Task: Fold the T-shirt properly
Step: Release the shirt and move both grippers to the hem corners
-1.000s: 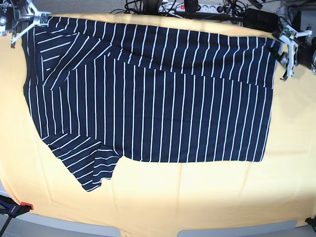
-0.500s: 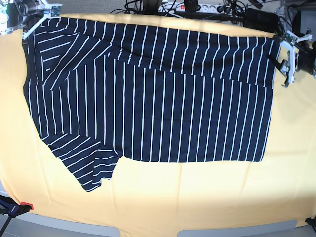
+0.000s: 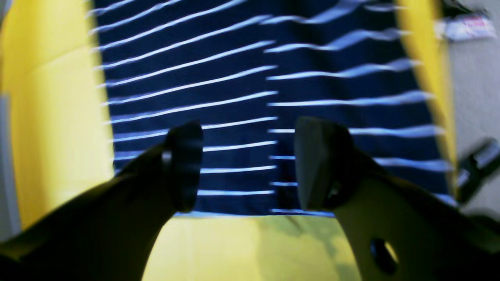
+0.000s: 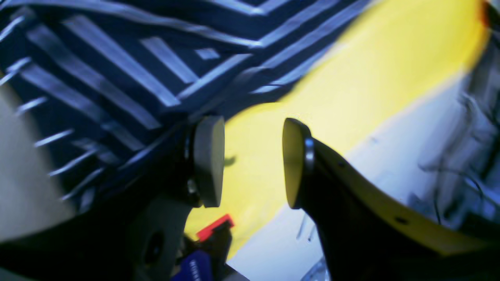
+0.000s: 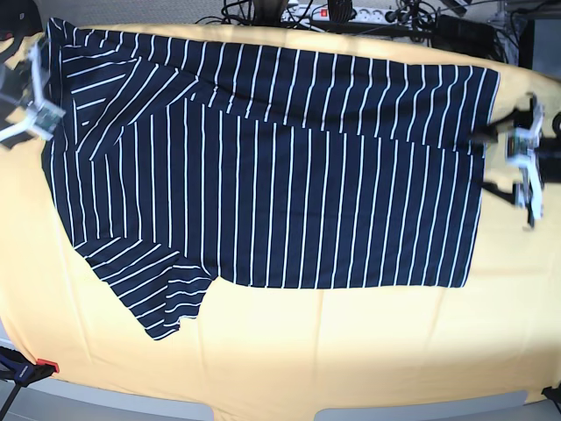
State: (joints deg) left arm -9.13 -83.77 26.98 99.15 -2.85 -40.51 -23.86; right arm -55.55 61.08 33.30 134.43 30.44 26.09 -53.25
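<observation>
T-shirt (image 5: 263,175) spread flat across the yellow cloth (image 5: 351,351) on the bench, collar end toward base-view left, hem toward the right. Far long edge already turned in over the body as a strip along the top; far sleeve lies folded diagonally at upper left. Near sleeve (image 5: 153,294) not yet tucked, sticking out at lower left. Judged early: one lengthwise fold in, near-side fold and crosswise folds remaining.

Left gripper (image 5: 517,167) just beside the hem edge at mid-height, fingers (image 3: 320,164) apart, holding nothing. Right gripper (image 5: 31,96) at the collar-side edge, fingers (image 4: 209,160) apart, empty, yellow cloth visible in the gap.

Against the frames a second and half a second back: both grippers moved from the far corners toward the near side along the short edges. Shirt unchanged.
</observation>
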